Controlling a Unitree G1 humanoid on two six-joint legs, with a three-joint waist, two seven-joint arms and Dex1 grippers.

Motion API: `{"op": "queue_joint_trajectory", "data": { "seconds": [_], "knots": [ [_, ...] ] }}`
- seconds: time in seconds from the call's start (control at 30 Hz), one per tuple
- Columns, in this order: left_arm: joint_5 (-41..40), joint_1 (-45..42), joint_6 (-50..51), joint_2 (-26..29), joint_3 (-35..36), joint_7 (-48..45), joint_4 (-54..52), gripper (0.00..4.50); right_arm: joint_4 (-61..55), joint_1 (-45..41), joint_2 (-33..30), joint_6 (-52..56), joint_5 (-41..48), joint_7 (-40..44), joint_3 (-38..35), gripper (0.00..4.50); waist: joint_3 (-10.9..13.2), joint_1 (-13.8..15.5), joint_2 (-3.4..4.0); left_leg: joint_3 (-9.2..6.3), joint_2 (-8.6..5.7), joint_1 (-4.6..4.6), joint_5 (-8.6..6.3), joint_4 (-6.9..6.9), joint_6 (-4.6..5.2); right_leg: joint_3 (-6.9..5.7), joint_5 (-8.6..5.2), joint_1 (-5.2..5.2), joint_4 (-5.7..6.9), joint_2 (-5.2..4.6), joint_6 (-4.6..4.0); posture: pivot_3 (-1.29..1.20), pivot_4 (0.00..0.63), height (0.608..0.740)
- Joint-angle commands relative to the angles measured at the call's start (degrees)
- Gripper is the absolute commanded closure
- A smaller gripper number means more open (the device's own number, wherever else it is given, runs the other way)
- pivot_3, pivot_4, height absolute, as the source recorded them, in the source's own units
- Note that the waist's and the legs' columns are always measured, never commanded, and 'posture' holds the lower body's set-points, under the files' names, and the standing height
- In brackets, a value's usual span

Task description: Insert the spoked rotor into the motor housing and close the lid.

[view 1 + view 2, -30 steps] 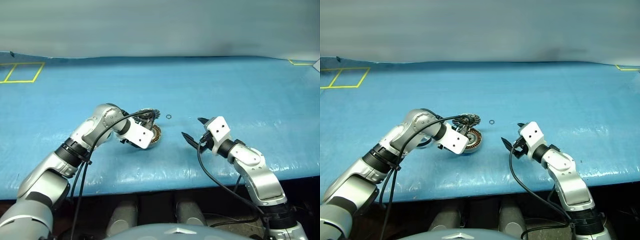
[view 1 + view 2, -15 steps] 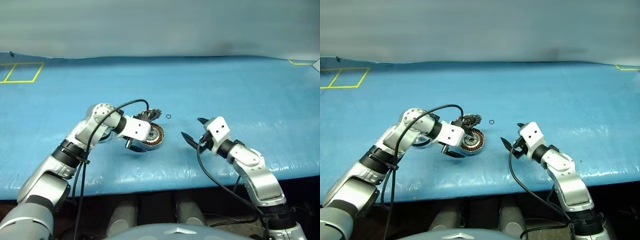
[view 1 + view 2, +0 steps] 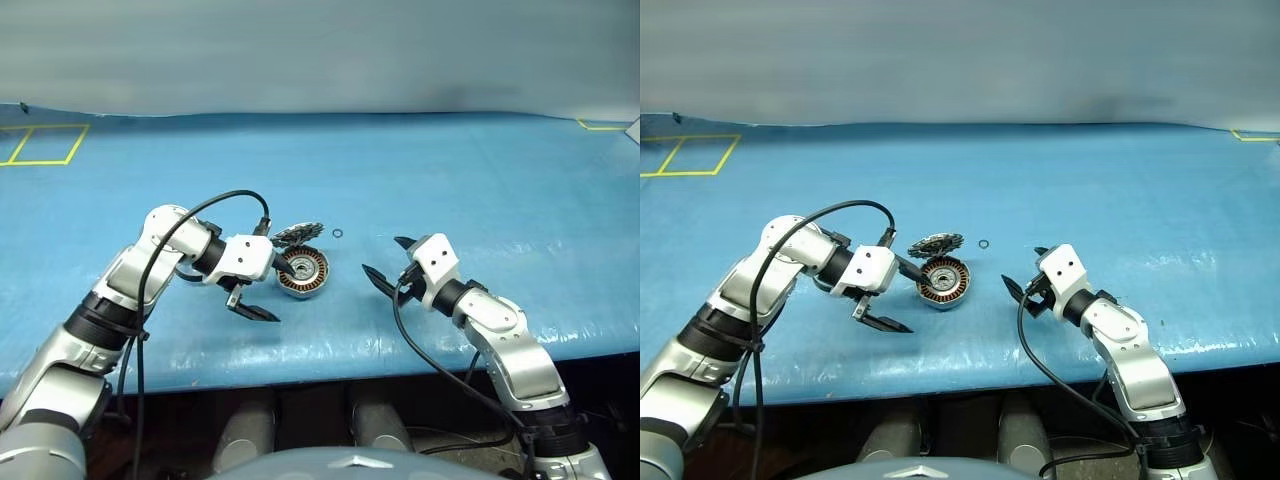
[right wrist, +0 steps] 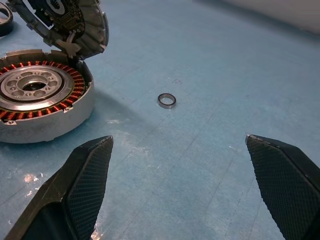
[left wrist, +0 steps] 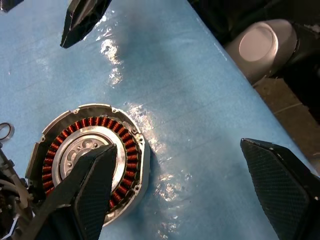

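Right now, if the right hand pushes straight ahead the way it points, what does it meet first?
Probably the motor housing, though the right hand aims closer to the small ring. Depth is uncertain; it may slide over bare blue table.

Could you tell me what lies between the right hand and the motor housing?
Bare blue table between right hand and motor housing, in the eye views.

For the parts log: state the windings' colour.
Copper-orange windings, clearest in the right wrist view.

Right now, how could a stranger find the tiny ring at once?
On the blue table, look between the two arms, past the copper-wound motor housing. The small dark ring lies alone, far smaller than the housing and the spoked rotor.
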Motion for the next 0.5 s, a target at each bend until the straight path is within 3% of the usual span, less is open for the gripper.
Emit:
{"op": "queue_joint_trajectory", "data": {
  "seconds": [0.03,0.2,0.5],
  "knots": [
    [-7.8,2.7,3.5,-2.9,6.2,4.0,-3.4,0.20,0.2,-0.5,1.2,-2.1,0.5,-0.7,-1.4,0.00,0.0,0.0,0.00,0.00,0.00,0.01,0.00,-0.01,0.00,0.00,0.00,0.00,-0.01,0.00,0.00,0.00,0.150,0.740],
    [-12.5,7.5,8.3,-6.4,9.1,10.0,-6.3,0.20,2.7,-1.5,2.0,-3.2,0.0,-1.3,-1.8,0.00,0.0,0.1,0.00,-0.01,0.00,0.01,0.00,0.02,0.00,0.01,0.01,0.02,0.00,-0.01,0.01,0.00,0.150,0.740],
    [-15.8,14.9,10.1,-7.2,12.4,16.9,-10.0,0.20,5.1,-3.9,1.8,-4.0,-0.1,-0.8,-1.4,0.00,0.0,0.1,0.00,0.01,0.03,0.04,0.00,0.01,0.00,0.02,0.02,0.01,0.01,0.03,-0.09,0.00,0.150,0.740]
  ]
}}
